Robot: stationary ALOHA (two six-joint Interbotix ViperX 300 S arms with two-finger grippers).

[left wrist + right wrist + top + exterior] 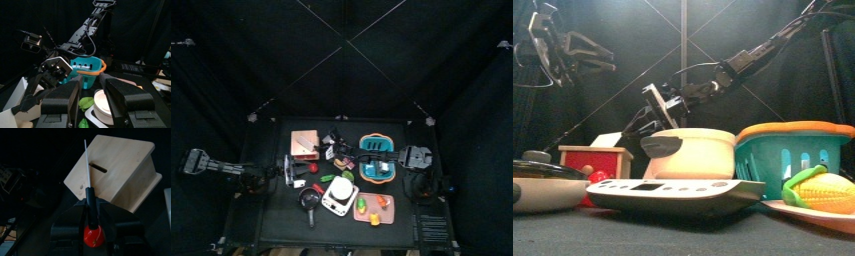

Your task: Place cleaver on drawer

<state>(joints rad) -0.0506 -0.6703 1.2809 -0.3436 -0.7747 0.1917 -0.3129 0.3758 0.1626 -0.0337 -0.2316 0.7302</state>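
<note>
Cleaver: seen edge-on from the right wrist camera. The blade is a thin, pale, flat sheet reduced to one straight line, running into a short dark handle.

Right gripper: grasping the cleaver. The handle sits between the two black jaws with the blade pointing away from the wrist. In the front view the same gripper hangs off the long right arm, which reaches in across the middle. The cleaver is aloft and tilted, its blade a flat grey rectangle.

Drawer: boxy, matte, salmon-tan, with flat plain faces, square edges and one short dark slot. From the wrist it lies directly behind the blade. In the front view the drawer stands low on the desk, below the cleaver and apart from it; the cleaver is not on the top face. From above, the drawer is at the back left of the cluster.

Farther out:
- A smooth, rounded cream pot on a flat white appliance.
- A teal slatted basket with an orange rim, on the right.
- A knobbly yellow corn cob.
- A black pan, on the left.

Left gripper: released, with its blocky black jaws wide apart and nothing between them. Its arm rests raised at the left side of the desk.
</note>
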